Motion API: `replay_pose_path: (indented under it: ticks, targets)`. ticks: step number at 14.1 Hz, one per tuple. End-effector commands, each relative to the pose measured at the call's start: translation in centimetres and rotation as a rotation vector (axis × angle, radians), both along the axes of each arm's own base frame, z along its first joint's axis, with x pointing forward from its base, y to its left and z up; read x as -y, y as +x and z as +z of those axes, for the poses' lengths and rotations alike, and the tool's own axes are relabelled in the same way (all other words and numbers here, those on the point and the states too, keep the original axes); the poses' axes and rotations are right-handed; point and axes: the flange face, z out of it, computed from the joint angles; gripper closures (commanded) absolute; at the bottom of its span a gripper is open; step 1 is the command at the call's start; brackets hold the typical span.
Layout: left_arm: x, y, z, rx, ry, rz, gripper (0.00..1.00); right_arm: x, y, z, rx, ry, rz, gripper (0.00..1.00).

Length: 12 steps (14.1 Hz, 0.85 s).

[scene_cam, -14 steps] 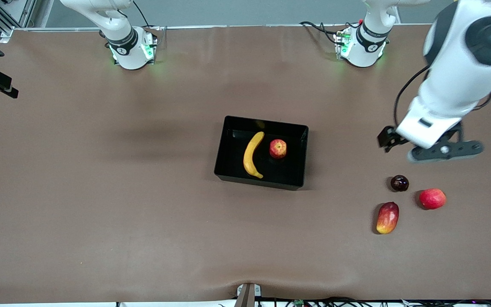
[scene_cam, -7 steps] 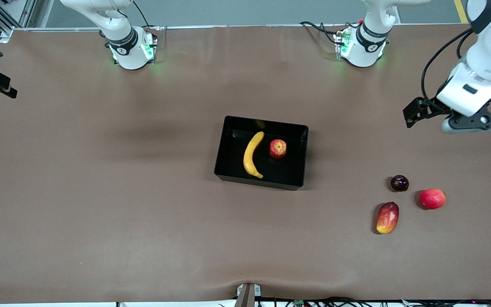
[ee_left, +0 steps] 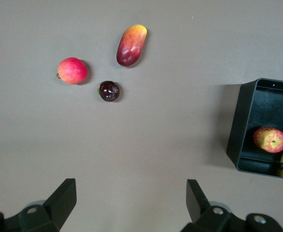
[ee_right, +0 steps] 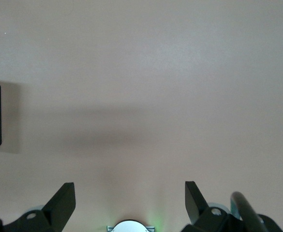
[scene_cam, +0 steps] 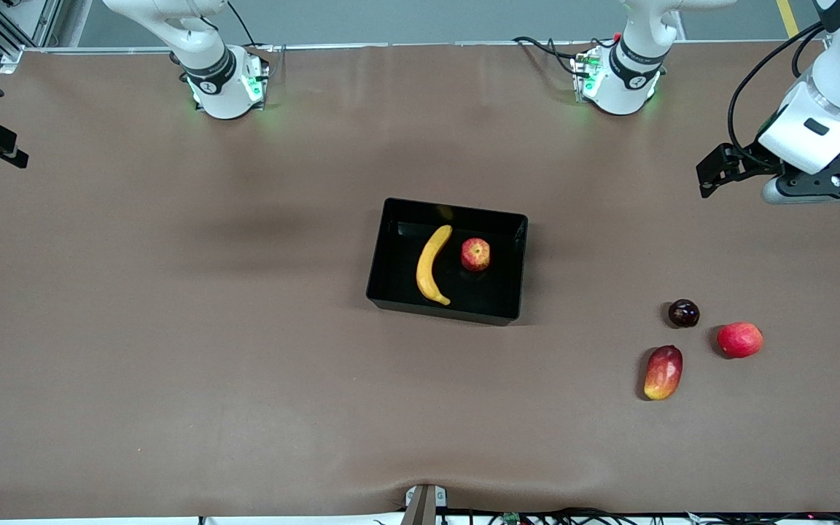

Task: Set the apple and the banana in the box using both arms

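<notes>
Resting in a shallow, glossy black plastic box (scene_cam: 448, 260) with upright walls, near the middle of the table (scene_cam: 172, 328): a curved, smooth, all-yellow banana (scene_cam: 432, 264) and, just beside it toward the left arm's end, a small round red apple (scene_cam: 475, 254) with yellowish streaks and a pale stem dimple. Lying apart, not touching, on the dark reflective floor of the box. Covering the table, a matte brown sheet, slightly rippled at the edge nearest the front camera.

Sitting loose on the sheet toward the left arm's end, nearer the front camera than the box: a small, shiny, dark purple round fruit (scene_cam: 683, 313), a plain pinkish-red round fruit (scene_cam: 739, 340), and an elongated red-and-yellow mango (scene_cam: 663, 372), nearest the camera of the three, each clear of the others.

Hovering empty over bare table at the left arm's end, the left gripper (ee_left: 131, 205), black fingers (ee_left: 64, 200) spread wide apart. Hanging over bare table near its own base, the right gripper (ee_right: 130, 203), fingers (ee_right: 63, 202) likewise wide apart, holding nothing, waiting. No readable writing or labels.
</notes>
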Motion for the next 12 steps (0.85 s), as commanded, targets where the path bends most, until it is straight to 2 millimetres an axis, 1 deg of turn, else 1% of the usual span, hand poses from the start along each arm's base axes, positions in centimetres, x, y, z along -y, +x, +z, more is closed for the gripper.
replay_pose_path:
  ticks: [1,2,3,6,12]
  targets:
    - [-0.6,-0.7,0.6,-0.015,-0.016,-0.063,0.0,0.1,-0.4,0.2,-0.001,-0.015,-0.01,0.0]
    - [-1.5,-0.5,0.7,-0.014,-0.016,-0.064,0.0,0.2,-0.3,0.1,-0.001,-0.015,-0.013,0.0]
    - [-1.8,-0.4,0.8,-0.012,-0.017,-0.061,0.0,0.2,-0.4,0.2,0.001,-0.015,-0.013,0.0]
    - [-1.8,-0.3,1.5,0.0,-0.018,-0.058,0.0,0.2,-0.3,0.1,-0.001,-0.015,-0.011,0.0]
    - [-2.0,-0.4,1.4,-0.012,-0.015,-0.049,0.0,0.3,-0.3,0.1,-0.001,-0.015,-0.013,0.0]
